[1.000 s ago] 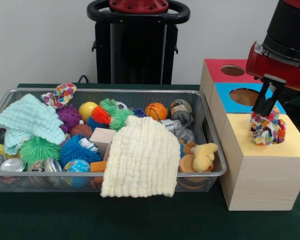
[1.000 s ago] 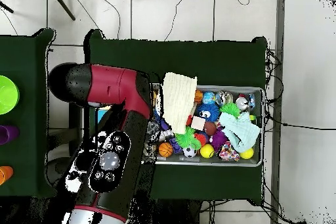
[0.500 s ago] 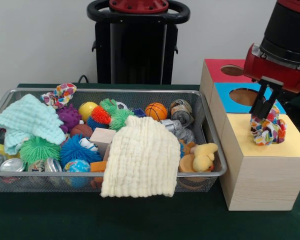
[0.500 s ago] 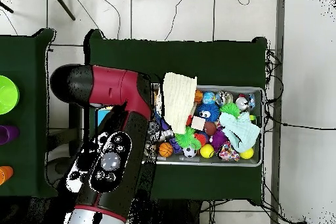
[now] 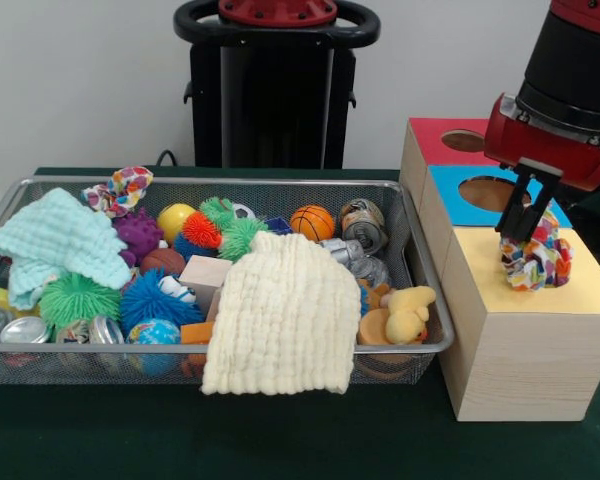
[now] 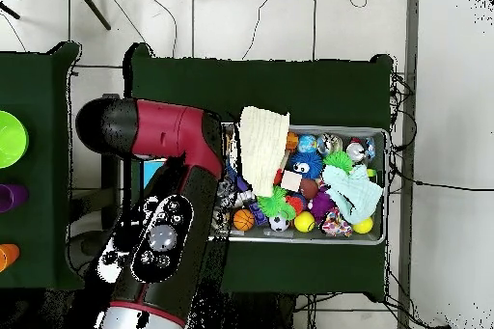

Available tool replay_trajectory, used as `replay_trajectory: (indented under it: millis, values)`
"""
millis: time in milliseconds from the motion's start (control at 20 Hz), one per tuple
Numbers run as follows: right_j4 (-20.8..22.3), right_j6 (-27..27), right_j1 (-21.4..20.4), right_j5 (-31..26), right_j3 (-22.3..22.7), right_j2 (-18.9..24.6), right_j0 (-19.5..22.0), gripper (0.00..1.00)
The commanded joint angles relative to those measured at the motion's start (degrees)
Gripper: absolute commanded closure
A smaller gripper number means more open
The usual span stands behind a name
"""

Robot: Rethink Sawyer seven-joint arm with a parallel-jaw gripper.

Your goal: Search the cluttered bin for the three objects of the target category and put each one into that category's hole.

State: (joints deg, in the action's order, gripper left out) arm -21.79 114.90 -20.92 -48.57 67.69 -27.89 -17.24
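The gripper (image 5: 527, 222) holds a colourful scrunchie (image 5: 536, 255) lying on the yellow box (image 5: 530, 330), its fingers closed, beside the cluttered bin (image 5: 410, 240).

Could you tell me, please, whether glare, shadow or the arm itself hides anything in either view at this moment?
Front view: even light, no strong glare; the gripper casts little shadow on the yellow box top and partly covers the colourful scrunchie. Overhead view: the arm blocks most of the boxes, while the bin stays visible.

Red-and-black arm (image 5: 570, 95), seemingly black end effector (image 5: 528, 215).
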Motion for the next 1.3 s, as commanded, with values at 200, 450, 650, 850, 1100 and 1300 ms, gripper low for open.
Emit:
replay_trajectory:
  millis: [200, 450, 650, 850, 1100, 1300]
  values:
    - [-1.2, 16.0, 1.6, 3.1, 6.3, 3.6, -0.4, 1.00]
    - [-1.4, 16.6, 2.1, 3.3, 6.1, 3.4, -0.8, 1.00]
    - [-1.6, 17.2, 2.4, 3.0, 5.8, 3.2, -1.0, 1.00]
    - [-1.8, 17.5, 2.8, 3.5, 5.7, 3.2, -1.3, 1.00]
    - [-2.0, 17.6, 3.1, 3.6, 5.5, 3.1, -1.4, 1.00]
    - [-2.1, 16.6, 2.7, 4.9, 6.3, 3.7, -1.0, 1.00]
